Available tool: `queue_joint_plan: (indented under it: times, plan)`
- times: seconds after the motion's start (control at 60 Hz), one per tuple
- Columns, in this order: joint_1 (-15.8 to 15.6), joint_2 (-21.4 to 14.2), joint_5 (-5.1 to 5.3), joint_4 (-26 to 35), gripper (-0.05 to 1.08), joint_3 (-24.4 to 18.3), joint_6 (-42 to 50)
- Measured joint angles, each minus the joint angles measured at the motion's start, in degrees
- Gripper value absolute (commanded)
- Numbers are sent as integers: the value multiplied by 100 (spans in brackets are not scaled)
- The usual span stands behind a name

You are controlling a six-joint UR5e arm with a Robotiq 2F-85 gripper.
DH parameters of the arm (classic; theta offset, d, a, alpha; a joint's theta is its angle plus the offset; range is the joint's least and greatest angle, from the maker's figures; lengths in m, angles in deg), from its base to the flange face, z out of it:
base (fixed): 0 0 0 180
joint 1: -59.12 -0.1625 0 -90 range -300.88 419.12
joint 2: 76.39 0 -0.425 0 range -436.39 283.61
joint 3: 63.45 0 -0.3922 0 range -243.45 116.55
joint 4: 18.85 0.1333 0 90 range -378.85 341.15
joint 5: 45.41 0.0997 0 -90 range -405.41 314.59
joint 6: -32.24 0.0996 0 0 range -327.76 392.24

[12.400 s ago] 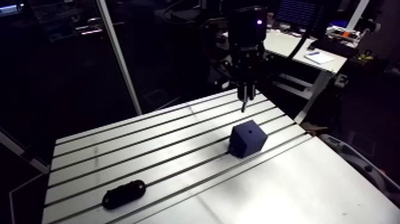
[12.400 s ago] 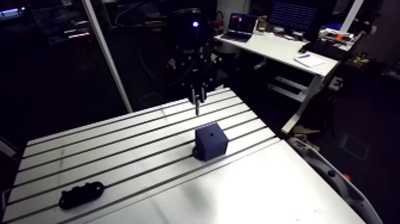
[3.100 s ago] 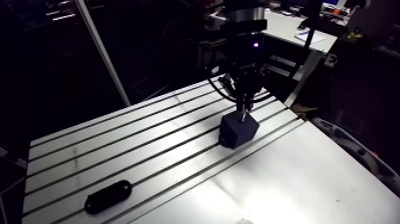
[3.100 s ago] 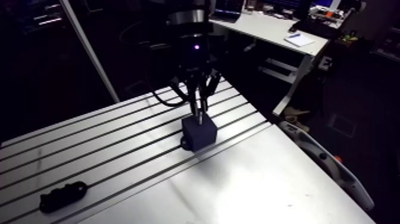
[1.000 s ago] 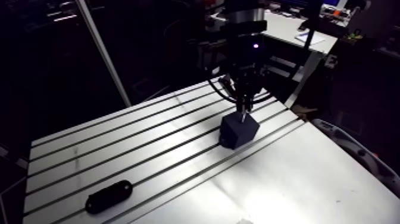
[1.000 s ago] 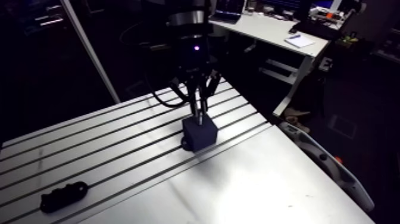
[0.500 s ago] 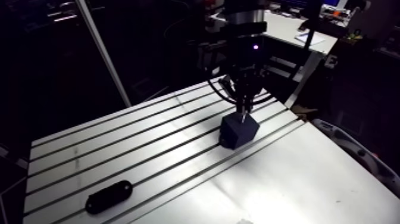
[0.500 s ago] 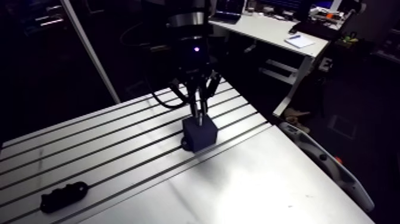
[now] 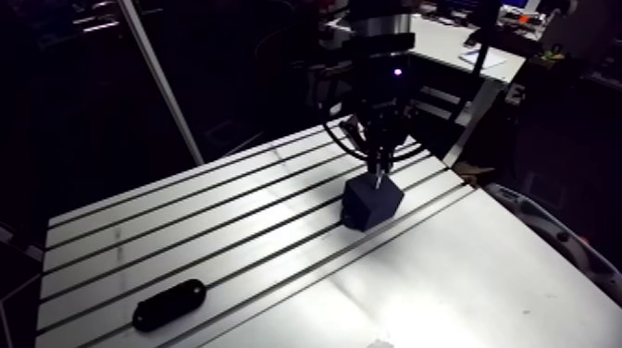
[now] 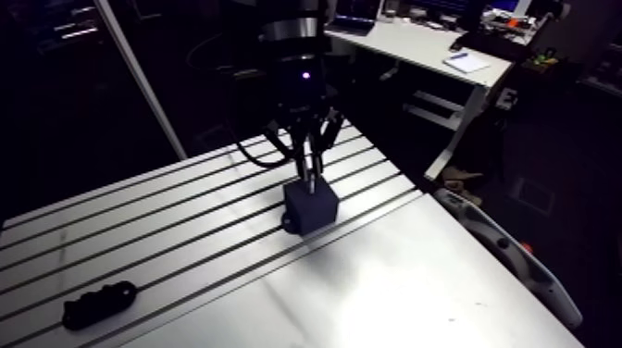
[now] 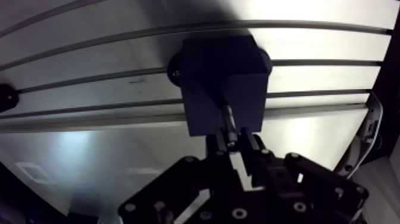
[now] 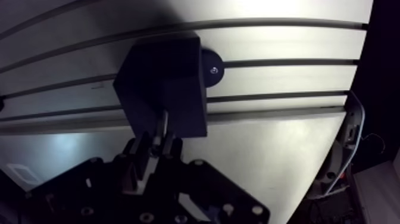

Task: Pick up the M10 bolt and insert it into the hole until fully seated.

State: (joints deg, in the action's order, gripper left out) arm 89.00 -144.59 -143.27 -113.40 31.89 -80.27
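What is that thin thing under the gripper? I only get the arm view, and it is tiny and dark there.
Observer: The wrist view shows a metal bolt, clamped between the two fingers of the gripper.
Operator: Has it gone into that cube?
Observer: Not fully. The wrist view shows its tip meeting the top face of the dark block, with a bare stretch of shank above that face. The bolt hides the hole itself.

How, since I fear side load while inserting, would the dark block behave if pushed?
Probably stiff, unlikely to tip: the block looks squat and flat on the table. A round fastener at its base sits over a slot, so it likely won't slide.
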Motion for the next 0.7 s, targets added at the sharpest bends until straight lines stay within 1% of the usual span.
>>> queue_joint_plan:
  times: [0.7]
  plan:
    - [0,5,0,-72,107,97,2]
